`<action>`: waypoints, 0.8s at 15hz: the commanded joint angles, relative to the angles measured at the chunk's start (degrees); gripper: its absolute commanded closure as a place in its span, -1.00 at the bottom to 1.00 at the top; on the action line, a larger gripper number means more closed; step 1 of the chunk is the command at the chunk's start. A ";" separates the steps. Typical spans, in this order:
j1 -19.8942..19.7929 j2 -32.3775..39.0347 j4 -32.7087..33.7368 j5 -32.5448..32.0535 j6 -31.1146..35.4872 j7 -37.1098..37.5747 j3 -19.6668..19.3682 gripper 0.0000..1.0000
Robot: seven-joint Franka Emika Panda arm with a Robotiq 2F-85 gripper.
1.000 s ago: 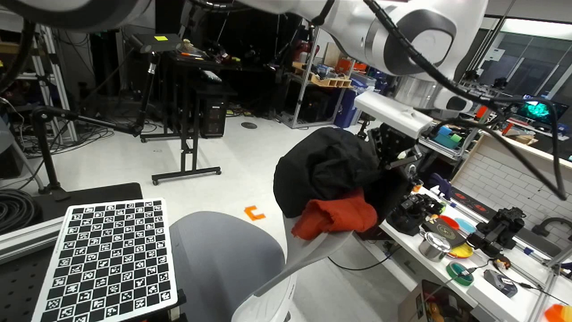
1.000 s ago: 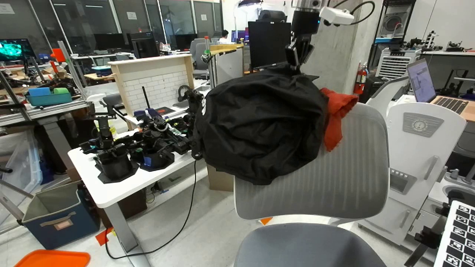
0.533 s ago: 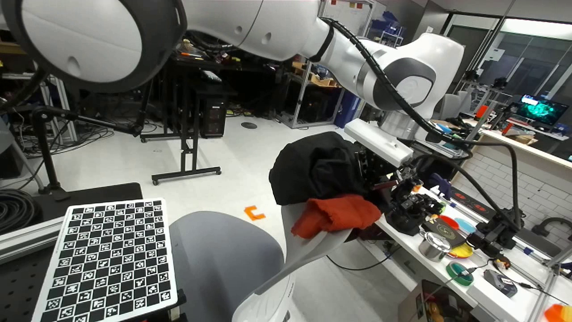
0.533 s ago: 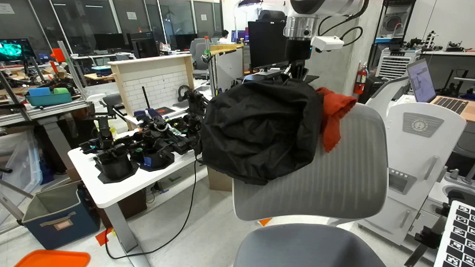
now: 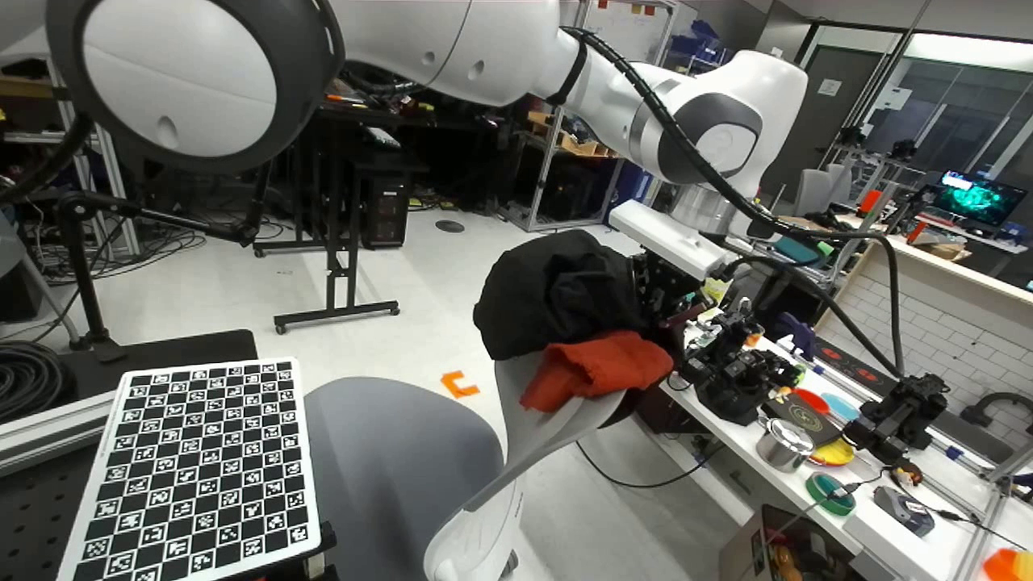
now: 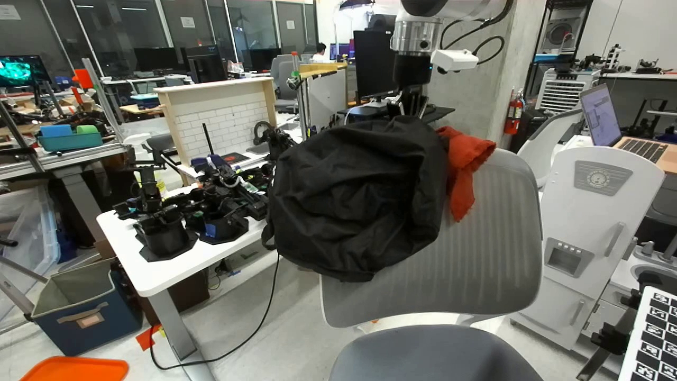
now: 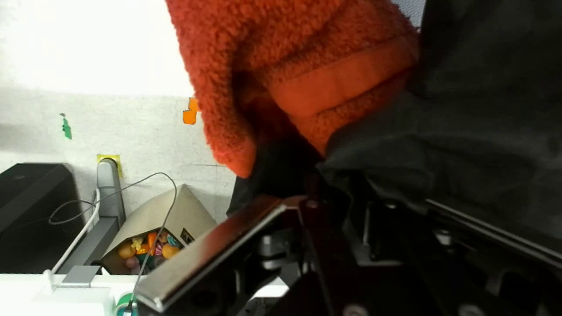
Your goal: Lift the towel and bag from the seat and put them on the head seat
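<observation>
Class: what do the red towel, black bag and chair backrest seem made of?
Red towel: probably terry cloth, matte, from its fuzzy pile. Black bag: likely synthetic fabric, dull, softly creased. Chair backrest: perhaps matte mesh, given its vertical stripes.

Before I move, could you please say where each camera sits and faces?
In an exterior view: near the arm, facing the chair side-on; arm across top.
In an exterior view: before the chair, facing its backrest; wrist and gripper show.
Wrist view: on the wrist, facing towel and bag; gripper shows.
Both exterior views share chair, towel, bag.
</observation>
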 commanded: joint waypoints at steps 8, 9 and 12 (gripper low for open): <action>4.56 -4.21 5.24 -0.77 -2.68 0.39 -0.15 -1.00; 5.12 -4.96 5.19 -0.72 -2.63 0.24 -0.09 -1.00; 6.95 -6.67 4.69 -0.72 -2.24 -0.15 0.04 -1.00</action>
